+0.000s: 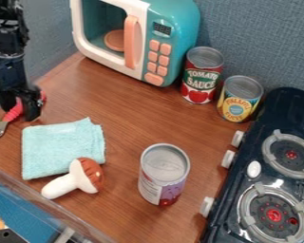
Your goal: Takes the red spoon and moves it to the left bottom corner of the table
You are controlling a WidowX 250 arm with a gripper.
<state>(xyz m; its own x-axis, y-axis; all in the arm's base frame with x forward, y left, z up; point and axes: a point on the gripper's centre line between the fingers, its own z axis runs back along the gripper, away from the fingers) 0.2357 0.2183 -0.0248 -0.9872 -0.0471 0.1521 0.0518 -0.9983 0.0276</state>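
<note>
At the left edge of the work surface, the black gripper [21, 110] hangs down low over the red handle of the spoon [14, 113]. The handle slants from upper right to lower left, partly hidden behind the gripper, and a bit of red shows on the gripper's right side. The spoon's metal bowl points to the lower left, at the view's left edge. Whether the gripper holds the handle cannot be made out.
A folded light-blue cloth [61, 146] lies right below the gripper, with a toy mushroom [77, 179] at its lower edge. One can [162, 174] stands mid-table. Behind are a toy microwave [170, 28] and two cans [202, 76]; a stove [259, 163] stands right.
</note>
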